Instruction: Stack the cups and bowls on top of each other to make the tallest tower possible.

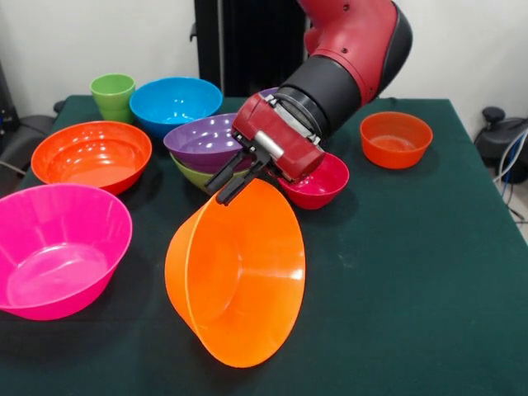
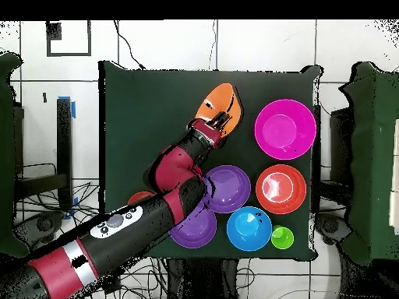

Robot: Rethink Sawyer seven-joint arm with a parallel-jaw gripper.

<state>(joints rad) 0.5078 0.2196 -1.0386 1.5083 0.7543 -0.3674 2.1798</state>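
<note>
Gripping the far rim of the large orange bowl (image 1: 238, 276), the gripper (image 1: 233, 183) has its black fingers pinched on that edge — the bowl hangs tipped on its side, mouth turned toward the right, its lower wall close to the green tablecloth (image 1: 412, 280) near the front edge. In the overhead view the same bowl (image 2: 218, 103) shows as a narrow orange sliver at the far side of the cloth, with the gripper (image 2: 220, 122) just below it.

Crowding the arm: directly behind the gripper sits the tower, a purple bowl (image 1: 202, 142) nested in a lime-green bowl (image 1: 194, 175), only a crescent of green showing beneath. A small magenta bowl (image 1: 318, 183) lies just right of the wrist, partly hidden by the red gripper housing. At the left, the large pink bowl (image 1: 59, 247) stands near the front, the red-orange bowl (image 1: 91, 155) behind it, then the blue bowl (image 1: 175, 103) and the lime-green cup (image 1: 113, 95) at the far left corner. A small orange bowl (image 1: 396, 139) stands alone at the far right. From overhead a second purple bowl (image 2: 195, 226) peeks from under the arm.

The cloth covers the whole table; a white wall (image 1: 462, 41) lies behind — cables trail at the right edge.
</note>
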